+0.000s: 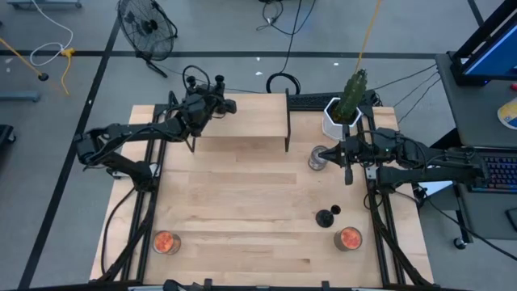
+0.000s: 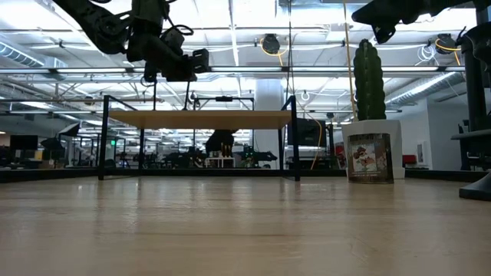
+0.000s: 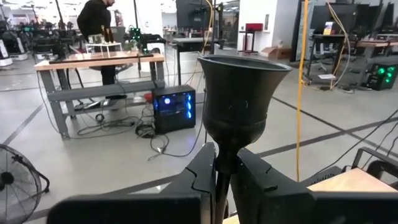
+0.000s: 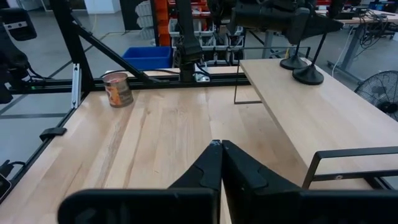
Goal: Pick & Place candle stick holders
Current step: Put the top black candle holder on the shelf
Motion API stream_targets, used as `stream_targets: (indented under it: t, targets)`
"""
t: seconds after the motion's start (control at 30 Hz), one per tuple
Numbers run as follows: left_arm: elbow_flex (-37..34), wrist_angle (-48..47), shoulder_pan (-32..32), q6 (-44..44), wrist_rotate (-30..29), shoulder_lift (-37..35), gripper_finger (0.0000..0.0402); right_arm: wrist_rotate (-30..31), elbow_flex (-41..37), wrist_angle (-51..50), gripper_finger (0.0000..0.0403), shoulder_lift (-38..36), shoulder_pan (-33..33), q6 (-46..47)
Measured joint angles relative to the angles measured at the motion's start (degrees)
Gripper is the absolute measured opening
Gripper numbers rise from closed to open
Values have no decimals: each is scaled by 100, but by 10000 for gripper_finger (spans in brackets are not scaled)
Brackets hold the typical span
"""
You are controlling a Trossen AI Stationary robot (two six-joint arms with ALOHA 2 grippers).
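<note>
Pale wood desk (image 1: 242, 210), smooth with a faint sheen, grain running in long boards; raised shelf (image 4: 323, 112) of matching light wood on thin dark metal legs. Matt black candle stick holder (image 3: 242, 93), dull cup catching soft highlights, clamped in left pincer (image 3: 227, 180) of matt dark plastic. Shiny metal tins with printed labels (image 1: 349, 238) at lower left and lower right. Glossy white pot (image 1: 338, 121) at upper right.
</note>
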Motion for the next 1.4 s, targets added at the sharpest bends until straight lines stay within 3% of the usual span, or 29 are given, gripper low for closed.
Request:
stream_targets:
  t: [0.13, 0.4, 1.2, 1.4]
  targets:
    - [0, -11, 0, -51, -1, -1, 28, 1, 0, 0, 0, 0, 0, -4]
    - [0, -274, 20, -53, -171, 0, 78, -1, 0, 0, 0, 2, 0, -13]
    - [0, -254, -103, -20, -395, -4, 78, -1, 0, 0, 0, 2, 0, 18]
    - [0, -251, -103, -103, -364, -4, 121, -3, 0, 0, 0, 2, 1, 13]
